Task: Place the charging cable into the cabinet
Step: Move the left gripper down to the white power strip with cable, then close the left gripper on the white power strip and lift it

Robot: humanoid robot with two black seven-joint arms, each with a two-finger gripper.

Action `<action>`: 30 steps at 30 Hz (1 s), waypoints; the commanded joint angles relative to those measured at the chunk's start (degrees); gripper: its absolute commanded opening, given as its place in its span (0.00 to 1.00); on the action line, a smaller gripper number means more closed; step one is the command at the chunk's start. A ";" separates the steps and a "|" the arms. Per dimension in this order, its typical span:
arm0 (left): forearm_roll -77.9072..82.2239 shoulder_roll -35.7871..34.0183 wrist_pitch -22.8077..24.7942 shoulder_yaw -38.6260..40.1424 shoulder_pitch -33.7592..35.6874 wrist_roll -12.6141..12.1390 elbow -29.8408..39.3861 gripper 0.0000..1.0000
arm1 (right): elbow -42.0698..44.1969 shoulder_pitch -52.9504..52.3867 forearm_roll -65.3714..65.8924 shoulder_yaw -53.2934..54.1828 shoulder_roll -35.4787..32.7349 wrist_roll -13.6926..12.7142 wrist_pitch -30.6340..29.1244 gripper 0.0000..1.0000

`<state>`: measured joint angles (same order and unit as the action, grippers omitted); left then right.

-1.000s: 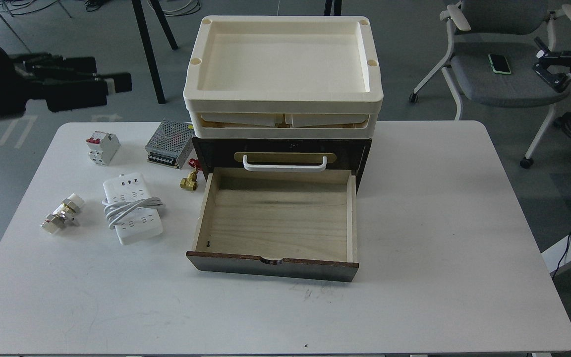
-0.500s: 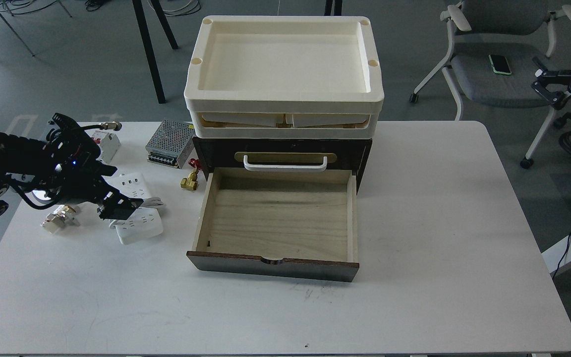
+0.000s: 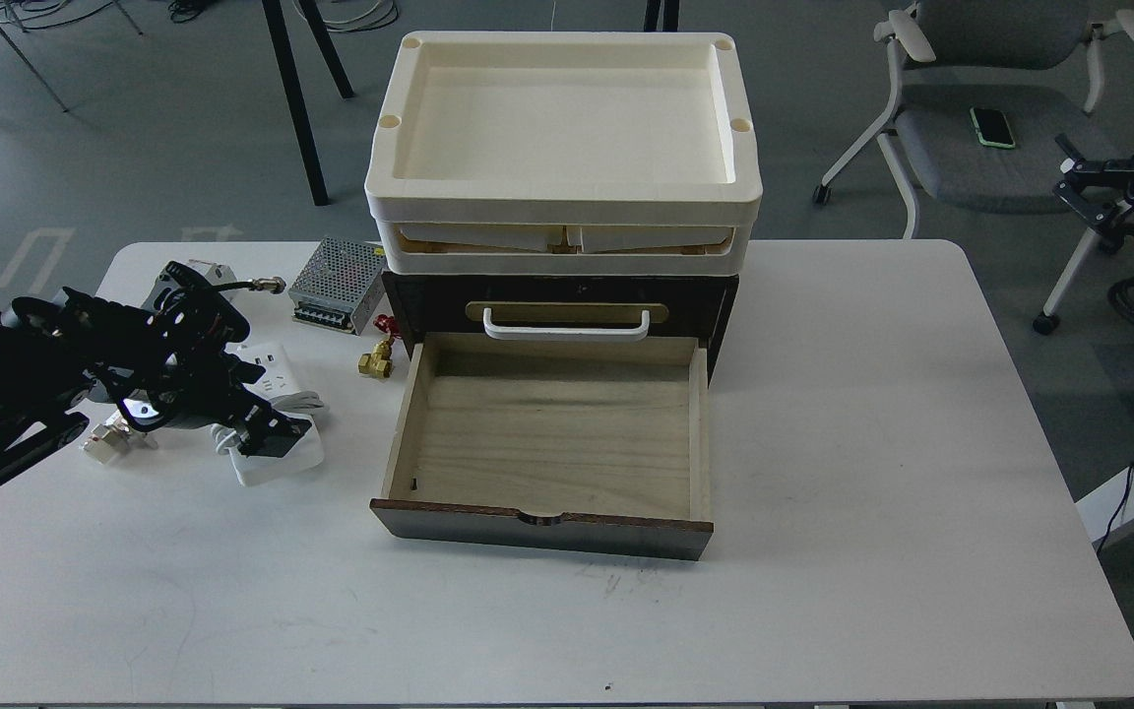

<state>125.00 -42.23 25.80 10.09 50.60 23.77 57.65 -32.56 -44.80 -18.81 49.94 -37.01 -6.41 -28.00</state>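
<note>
The charging cable is a white power strip (image 3: 277, 465) with its cord coiled round the middle, lying on the table left of the cabinet. My left gripper (image 3: 270, 431) is low over the strip's middle and hides much of it. Its dark fingers cannot be told apart. The cabinet (image 3: 557, 297) is a dark brown box with cream trays (image 3: 562, 128) stacked on top. Its pale wood drawer (image 3: 547, 433) is pulled out and empty. My right gripper (image 3: 1079, 182) hangs far right, off the table and above the chair. It is small and dark.
A perforated grey power-supply box (image 3: 336, 284) and a small brass valve (image 3: 375, 360) sit between the strip and the cabinet. A white and metal fitting (image 3: 106, 440) lies under my left arm. A chair with a phone (image 3: 992, 126) stands at the back right.
My left arm has come down from high at the left and moved right onto the power strip, now covering its middle. The right gripper has shifted slightly. The strip and drawer have not moved.
</note>
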 commanded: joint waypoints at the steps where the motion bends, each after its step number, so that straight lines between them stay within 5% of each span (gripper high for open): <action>1: 0.00 1.19 -1.10 -0.07 -0.15 0.22 -2.28 0.74 | -0.05 0.15 -0.08 -0.02 0.01 -0.01 0.00 1.00; 7: 0.00 1.63 -1.02 -0.25 -0.41 0.05 -3.51 0.54 | 0.04 0.77 -0.08 0.07 0.01 0.08 0.00 1.00; 16: 0.00 1.80 -0.93 -3.24 -0.15 0.05 -4.74 0.41 | 0.04 1.38 -0.08 0.07 0.01 0.08 0.00 1.00; 22: 0.00 1.80 -1.02 -3.15 0.03 -0.83 -4.74 0.01 | 0.04 2.17 -0.08 0.42 -0.08 0.08 0.00 1.00; 30: 0.00 1.19 -1.55 -2.80 0.82 0.04 -2.11 0.00 | 0.04 2.61 -0.08 0.42 -0.52 0.08 0.00 1.00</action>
<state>125.00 -40.55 23.91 7.21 51.00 23.30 54.15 -32.52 -42.31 -18.90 50.37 -37.15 -6.33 -28.00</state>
